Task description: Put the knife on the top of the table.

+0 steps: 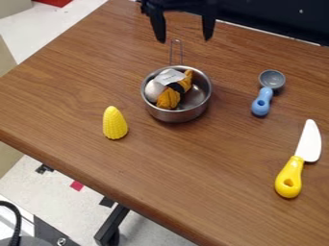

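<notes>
The black gripper (183, 34) hangs open at the top edge of the camera view, its two fingers spread apart above the wire handle of the pot, with nothing between them. A toy knife (298, 161) with a white blade and a yellow handle lies on the wooden table (212, 178) at the right side. Its blade points away toward the top and its handle toward the bottom. The gripper is well up and to the left of the knife, not touching it.
A metal pot (177, 114) holding an orange-and-white item stands near the middle. Yellow toy corn (115, 123) is left of it. A measuring spoon (262, 101) with a blue handle lies between pot and knife. A dark surface borders the table's far edge.
</notes>
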Tool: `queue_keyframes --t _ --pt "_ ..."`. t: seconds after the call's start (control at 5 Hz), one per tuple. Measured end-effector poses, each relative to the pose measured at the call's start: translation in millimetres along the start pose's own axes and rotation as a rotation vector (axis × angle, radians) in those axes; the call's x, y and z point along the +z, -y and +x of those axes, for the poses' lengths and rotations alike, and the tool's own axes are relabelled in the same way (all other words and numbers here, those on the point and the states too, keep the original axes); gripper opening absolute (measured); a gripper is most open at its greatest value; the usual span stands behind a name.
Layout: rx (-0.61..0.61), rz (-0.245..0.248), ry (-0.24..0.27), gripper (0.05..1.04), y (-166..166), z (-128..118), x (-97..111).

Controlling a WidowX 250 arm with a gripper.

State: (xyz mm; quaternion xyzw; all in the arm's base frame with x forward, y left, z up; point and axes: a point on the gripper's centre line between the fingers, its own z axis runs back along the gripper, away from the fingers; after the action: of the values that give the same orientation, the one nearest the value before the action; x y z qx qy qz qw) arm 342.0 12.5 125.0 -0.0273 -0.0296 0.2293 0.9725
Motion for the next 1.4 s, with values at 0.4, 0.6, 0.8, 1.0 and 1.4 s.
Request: queue_keyframes --t 0.4,0.6,0.8,1.0,1.4 --pt "-0.146 0.018 0.043 1.000 36.3 -52.9 -8.6" --pt "-0.219 0.023 0.031 1.000 48.5 -82.7 -19.1" --pt "-0.269 0.007 0.033 1.000 59.9 -105.7 -33.8" --pt "-0.321 -0.011 0.020 1.000 74.6 -120.7 -36.1" --pt "-0.391 -0.041 0.043 1.000 97.9 -133.7 -57.6"
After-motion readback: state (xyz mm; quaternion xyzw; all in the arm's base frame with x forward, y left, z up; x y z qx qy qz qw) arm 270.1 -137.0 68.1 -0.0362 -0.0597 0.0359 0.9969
